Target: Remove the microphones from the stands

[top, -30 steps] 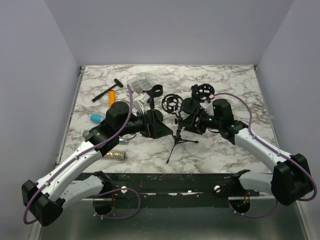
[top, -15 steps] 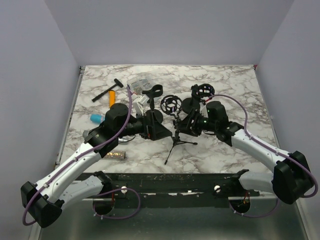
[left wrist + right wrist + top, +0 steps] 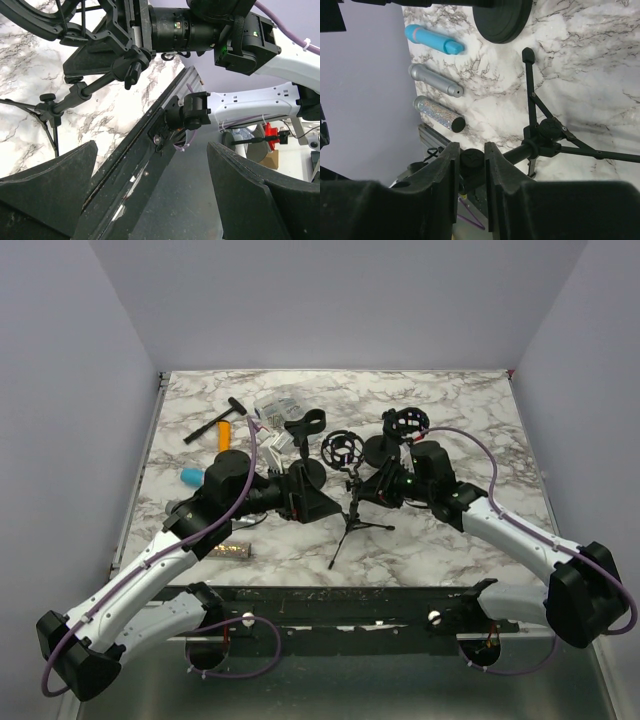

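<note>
A black tripod stand (image 3: 352, 525) stands mid-table, its ring-shaped shock mount (image 3: 343, 447) on top. Whether the microphone sits in that mount I cannot tell. My right gripper (image 3: 362, 490) reaches the pole from the right. In the right wrist view the right gripper (image 3: 471, 150) is shut on a round black knob (image 3: 471, 161) at the upper end of the pole, above the tripod hub (image 3: 547, 132). My left gripper (image 3: 310, 498) hovers just left of the stand. It stands wide open (image 3: 152, 150) with nothing between its fingers, the mount (image 3: 50, 22) up to its right.
A blue tube (image 3: 432, 39), a silver tube (image 3: 435, 80) and a glittery tube (image 3: 440, 114) lie at the table's left front. Behind are a clip stand (image 3: 305, 425), a second shock-mount stand (image 3: 405, 423), a hammer (image 3: 215, 422) and a plastic bag (image 3: 280, 405).
My right gripper moved slightly left at the stand and closed on the knob. The left arm shifted slightly and stayed open.
</note>
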`<state>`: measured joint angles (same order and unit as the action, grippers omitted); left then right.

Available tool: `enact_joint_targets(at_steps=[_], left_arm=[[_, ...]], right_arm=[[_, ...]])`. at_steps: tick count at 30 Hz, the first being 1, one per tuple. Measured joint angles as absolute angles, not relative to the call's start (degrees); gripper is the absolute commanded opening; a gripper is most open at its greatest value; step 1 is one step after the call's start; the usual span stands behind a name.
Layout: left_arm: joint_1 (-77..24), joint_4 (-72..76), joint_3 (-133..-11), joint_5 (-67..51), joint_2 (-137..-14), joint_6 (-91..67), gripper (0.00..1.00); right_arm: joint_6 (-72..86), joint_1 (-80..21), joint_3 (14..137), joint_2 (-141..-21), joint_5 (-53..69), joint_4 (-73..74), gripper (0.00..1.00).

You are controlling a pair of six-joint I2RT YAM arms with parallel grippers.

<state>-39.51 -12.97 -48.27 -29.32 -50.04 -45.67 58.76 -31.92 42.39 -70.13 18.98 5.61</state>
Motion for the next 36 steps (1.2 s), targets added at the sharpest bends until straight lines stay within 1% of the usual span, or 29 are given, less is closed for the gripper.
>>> enact_joint_targets(at_steps=[3, 4, 7, 11, 12, 13, 14, 15, 17, 20, 23, 26, 36], left_arm=[[-39.51, -12.97, -48.18, -29.19, -50.04, -45.69, 0.93], [-39.51, -12.97, -48.18, -29.17, -50.04, -45.69, 0.93], [-39.51, -12.97, -48.14, -29.15, -49.98, -45.69, 0.93], [-39.51, -13.02, -48.03, -29.1, -49.67, -45.69, 0.93], [-39.51, -13.04, -47.99, -29.1, -49.56, -45.69, 0.93], [-39.51, -13.1, -47.94, -29.1, -49.36, -45.69, 0.93], [-39.51, -13.21, -47.83, -29.06, -49.12, -45.69, 0.93], [-39.51, -13.39, -47.75, -29.04, -48.8, -45.69, 0.93], [-39.51, -13.45, -47.57, -28.99, -48.29, -45.69, 0.93], [-39.51, -13.52, -47.29, -28.91, -47.59, -45.71, 0.93], [-39.51, -13.45, -46.87, -28.91, -47.11, -45.78, 0.93], [-39.51, -13.43, -46.46, -28.91, -46.85, -45.95, 0.93], [-39.51, -13.43, -45.93, -28.88, -45.8, -46.11, 0.93]], right_arm=[[58.76, -31.92, 42.37, -70.11, 18.9, 5.48, 0.05], [59.66, -31.88, 42.04, -70.06, 18.87, 4.12, 0.01], [60.01, -31.88, 40.01, -69.45, 18.87, 0.14, 0.01], [62.15, -31.46, 32.69, -68.82, 20.58, -11.53, 0.01], [62.48, -31.51, 31.35, -68.84, 20.91, -12.82, 0.03], [62.63, -31.51, 29.89, -68.84, 21.43, -13.74, 0.11], [62.94, -31.55, 28.62, -68.84, 21.87, -13.78, 0.26], [62.92, -31.55, 28.14, -68.84, 21.98, -13.37, 0.37], [62.63, -31.57, 28.49, -68.62, 21.74, -11.77, 0.45], [60.66, -31.68, 31.51, -67.29, 20.21, -5.82, 0.49], [59.59, -31.68, 36.18, -66.54, 19.03, -0.45, 0.49], [59.29, -31.73, 39.64, -66.39, 18.9, 1.96, 0.49], [60.4, -33.91, 41.23, -66.61, 17.67, 7.75, 0.5]])
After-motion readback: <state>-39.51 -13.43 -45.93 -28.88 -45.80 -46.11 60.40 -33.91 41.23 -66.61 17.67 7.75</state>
